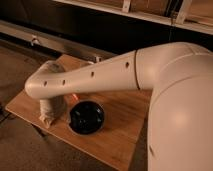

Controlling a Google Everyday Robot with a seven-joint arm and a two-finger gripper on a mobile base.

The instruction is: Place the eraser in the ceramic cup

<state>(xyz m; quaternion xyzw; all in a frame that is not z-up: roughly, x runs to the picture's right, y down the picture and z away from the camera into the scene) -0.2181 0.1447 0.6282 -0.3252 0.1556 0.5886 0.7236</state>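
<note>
Camera view — the pincer (50, 116) is held open and empty beside the glossy black round ceramic cup (87, 117); grasping is judged in hand — the unseen eraser must be reached next.

Eraser hidden, blurred tool (50, 117) just left of ceramic cup (87, 118)

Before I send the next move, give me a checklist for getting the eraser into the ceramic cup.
1. The gripper is raised over the table, beside the ceramic cup: ok.
2. The gripper is open: ok.
3. The eraser is lined up under it: cannot tell, the gripper hides it.
4. The ceramic cup is upright with its mouth uncovered: ok.
5. Clearance between the gripper and the ceramic cup: cannot tell, they look very close.
</note>
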